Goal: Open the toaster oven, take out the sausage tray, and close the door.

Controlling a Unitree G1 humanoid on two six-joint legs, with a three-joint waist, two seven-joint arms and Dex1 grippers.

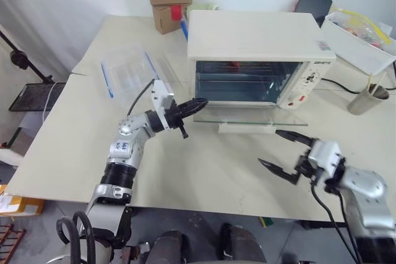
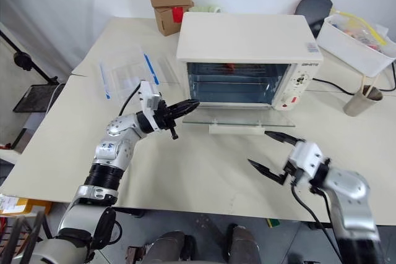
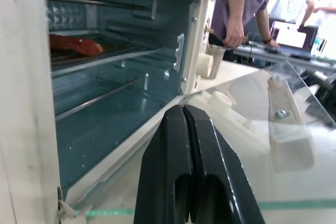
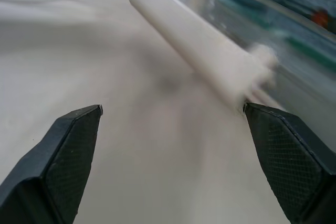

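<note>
Toaster oven (image 1: 260, 47) stands with door (image 1: 260, 115) down.
Left pincer (image 1: 197, 106), clamped closed on nothing, at the opening; right pincer (image 1: 283, 150) spread wide.

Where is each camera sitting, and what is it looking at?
Head cameras, both eyes: look down over the table at the toaster oven with its door open; both arms show.
Left wrist: looks along the shut left gripper into the oven at the sausage tray.
Right wrist: looks between the open right gripper fingers at the door's handle.
Shared: the oven's open door.
</note>
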